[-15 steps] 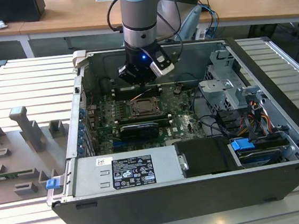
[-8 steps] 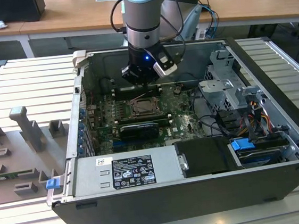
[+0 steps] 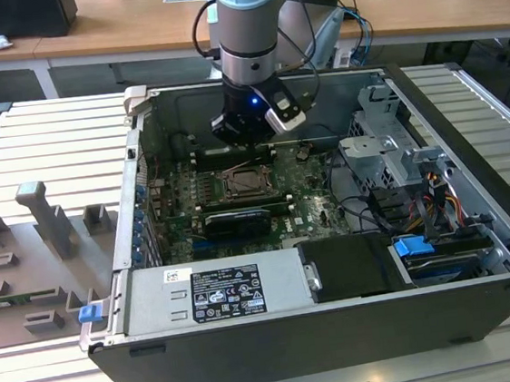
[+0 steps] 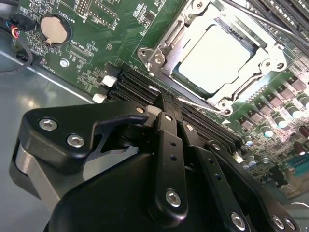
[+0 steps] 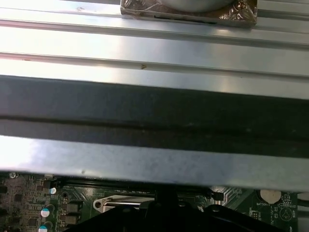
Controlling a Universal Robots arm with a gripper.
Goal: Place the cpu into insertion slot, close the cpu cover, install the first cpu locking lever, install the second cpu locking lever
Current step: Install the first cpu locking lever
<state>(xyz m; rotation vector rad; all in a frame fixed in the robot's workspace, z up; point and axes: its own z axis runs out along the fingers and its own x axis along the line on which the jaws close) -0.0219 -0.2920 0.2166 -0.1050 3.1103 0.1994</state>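
One end effector (image 4: pixel 169 108), fingers together, tips at thin lever beside cpu (image 4: pixel 215 60)

**Arm and Gripper Pose**

The arm (image 3: pixel 251 18) descends near-vertically from the top of the exterior view, its grey wrist section pointing straight down. A blue indicator light shows on the black wrist housing. The gripper (image 3: pixel 242 140) hangs at the arm's lower end. In the second wrist view, the gripper (image 4: pixel 169 108) presents its black fingers (image 4: pixel 170 145) drawn together, tips meeting with no visible gap.
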